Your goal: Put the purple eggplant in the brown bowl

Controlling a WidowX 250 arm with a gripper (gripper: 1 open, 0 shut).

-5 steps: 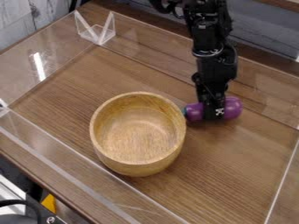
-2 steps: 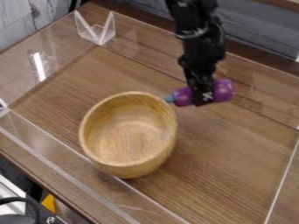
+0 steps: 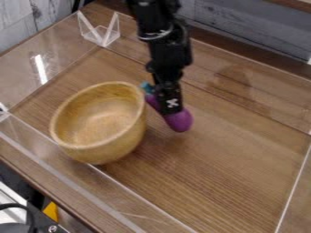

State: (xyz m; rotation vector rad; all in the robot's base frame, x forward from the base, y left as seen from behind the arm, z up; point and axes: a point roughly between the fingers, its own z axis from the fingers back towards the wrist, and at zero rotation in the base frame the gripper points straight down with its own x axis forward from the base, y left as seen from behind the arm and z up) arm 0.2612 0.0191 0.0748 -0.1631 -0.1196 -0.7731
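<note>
The purple eggplant (image 3: 176,116) hangs in my gripper (image 3: 165,102), whose black fingers are shut on it just above the wood. It sits right beside the right rim of the brown bowl (image 3: 97,121), a large light-brown wooden bowl that is empty inside and tipped or pushed toward the left. The eggplant's blue-green cap peeks out at the left of the fingers, close to the bowl's rim. My black arm (image 3: 162,36) comes down from the top of the view.
A wooden table surface (image 3: 231,155) is fenced by clear acrylic walls (image 3: 49,64) on all sides. A small clear stand (image 3: 97,29) sits at the back left corner. A grey plank wall runs behind.
My gripper lifted the eggplant off the table and carried it left toward the bowl. The bowl itself slid left and toward the back.
</note>
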